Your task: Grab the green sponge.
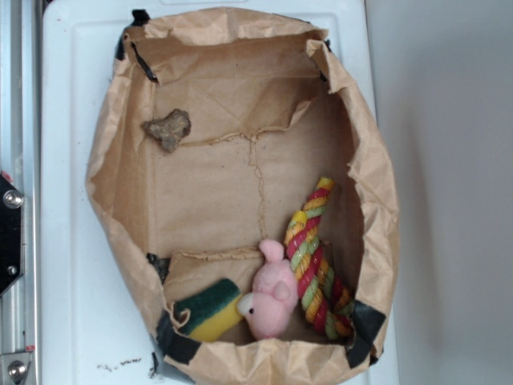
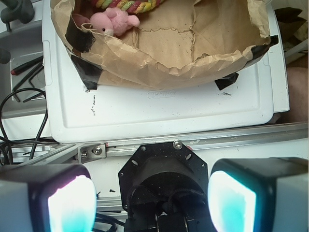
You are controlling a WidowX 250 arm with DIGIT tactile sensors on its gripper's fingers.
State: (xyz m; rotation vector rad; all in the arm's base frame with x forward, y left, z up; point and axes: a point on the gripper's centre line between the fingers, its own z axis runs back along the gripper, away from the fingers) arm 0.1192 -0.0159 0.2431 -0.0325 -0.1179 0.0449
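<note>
1. Hanging back off the white tray [image 2: 159, 116], arm is outside the paper bag [image 1: 365, 184]; wrist view looks across a metal rail [image 2: 203, 141] toward the bag's near wall. Arm not seen in the exterior view.
2. Gripper [image 2: 152, 203] spread wide, both fingers [image 2: 72, 203] at the bottom corners of the wrist view with a broad gap between them; nothing held, nothing touched.
3. Paper bag lies open on the tray, edges rolled down, black tape [image 1: 365, 325] at its corners.
4. Braided rope [image 1: 314, 261], red-yellow-green, runs along the bag's right wall in the exterior view.
5. Pink plush pig [image 1: 270, 297] just beside the rope, at the bag's bottom edge in that view.
6. Green sponge [image 1: 208, 309] sits in the bottom left corner of the bag, green layer up, yellow foam below, touching or nearly touching the pig. Hidden behind the bag wall in the wrist view.
7. Small brown lump [image 1: 168, 128] alone at upper left of the bag floor, well apart from the rest.
</note>
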